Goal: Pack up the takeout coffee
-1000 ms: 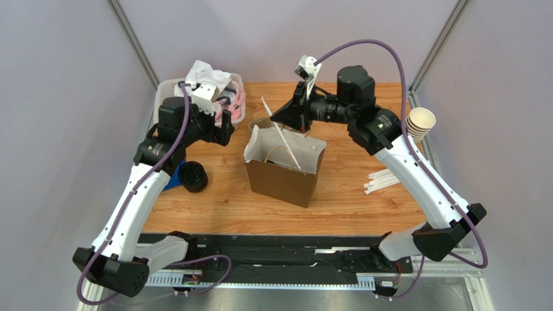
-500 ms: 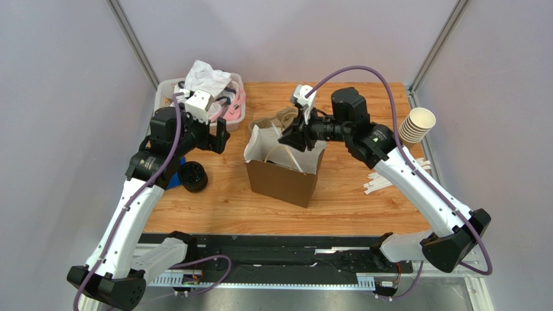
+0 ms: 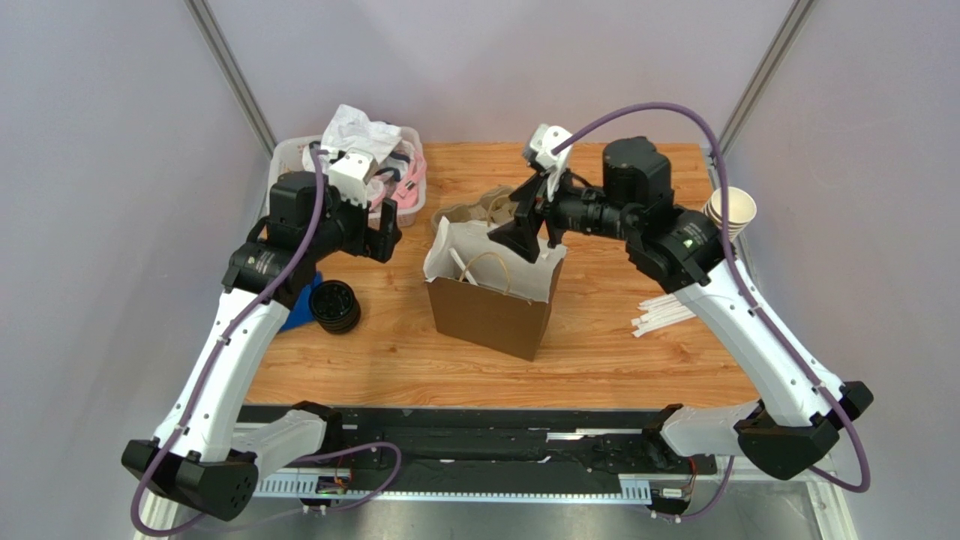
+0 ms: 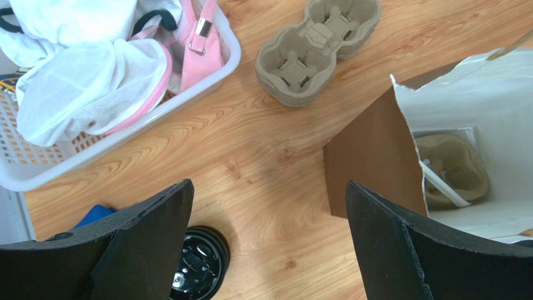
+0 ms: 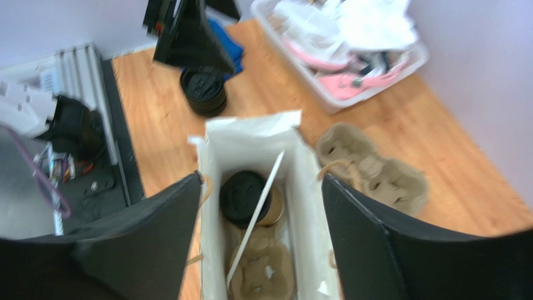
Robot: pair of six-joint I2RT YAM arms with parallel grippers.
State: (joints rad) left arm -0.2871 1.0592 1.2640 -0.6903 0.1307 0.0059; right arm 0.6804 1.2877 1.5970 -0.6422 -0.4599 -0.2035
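Your takeout coffee (image 5: 245, 198) stands lidded in the paper bag (image 5: 250, 134) with a pulp carrier (image 5: 263, 275), probably to steady it; a straw (image 5: 254, 219) leans across. Right gripper (image 3: 523, 233) above, left gripper (image 4: 269, 187) aside: both spread wide, empty.

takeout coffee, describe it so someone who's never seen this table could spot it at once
Find the brown paper bag standing open mid-table. Inside, at the end nearest the stack of bare lids, sits the takeout coffee, a white straw leaning over it. It is the only tan cup wearing a black lid.
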